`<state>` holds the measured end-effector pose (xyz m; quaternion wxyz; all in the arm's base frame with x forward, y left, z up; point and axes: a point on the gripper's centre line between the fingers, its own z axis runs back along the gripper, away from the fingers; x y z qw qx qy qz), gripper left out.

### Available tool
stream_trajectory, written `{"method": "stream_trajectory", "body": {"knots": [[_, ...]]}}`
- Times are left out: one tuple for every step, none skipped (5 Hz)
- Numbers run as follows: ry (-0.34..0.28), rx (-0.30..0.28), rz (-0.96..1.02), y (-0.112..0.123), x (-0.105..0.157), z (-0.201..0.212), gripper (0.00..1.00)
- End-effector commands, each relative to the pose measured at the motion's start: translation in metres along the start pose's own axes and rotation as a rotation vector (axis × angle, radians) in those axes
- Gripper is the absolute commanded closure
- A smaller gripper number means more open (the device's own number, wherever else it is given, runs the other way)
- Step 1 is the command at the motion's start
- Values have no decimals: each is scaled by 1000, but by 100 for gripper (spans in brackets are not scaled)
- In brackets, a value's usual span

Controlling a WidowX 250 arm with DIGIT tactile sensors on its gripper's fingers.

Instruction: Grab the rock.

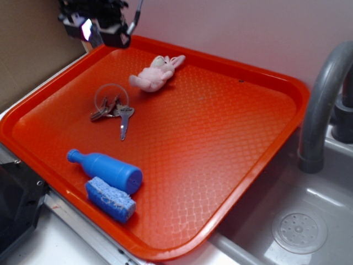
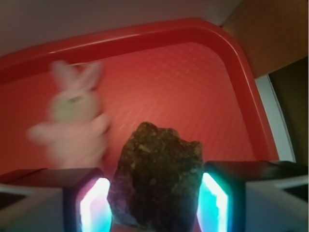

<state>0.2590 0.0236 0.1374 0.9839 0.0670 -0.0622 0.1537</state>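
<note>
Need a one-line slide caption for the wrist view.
End effector clamps the rock above the red tray, pink bunny behind.

The rock (image 2: 157, 179) is dark, brown-grey and bumpy all over. It sits right between my two fingers (image 2: 87, 205), one on each side, touching it. Its pointy, lumpy top sticks up past them.

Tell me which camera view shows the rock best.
The wrist view: the rock fills the foreground, clamped between the gripper fingers. In the exterior view the rock is only partly visible, between the gripper fingers above the tray's far corner.
</note>
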Motion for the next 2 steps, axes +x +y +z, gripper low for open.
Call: {"method": "stream_trajectory", "body": {"knots": [[-63, -233, -100, -33, -33, 122, 100], [-4, -305, -201, -40, -32, 109, 100]]}}
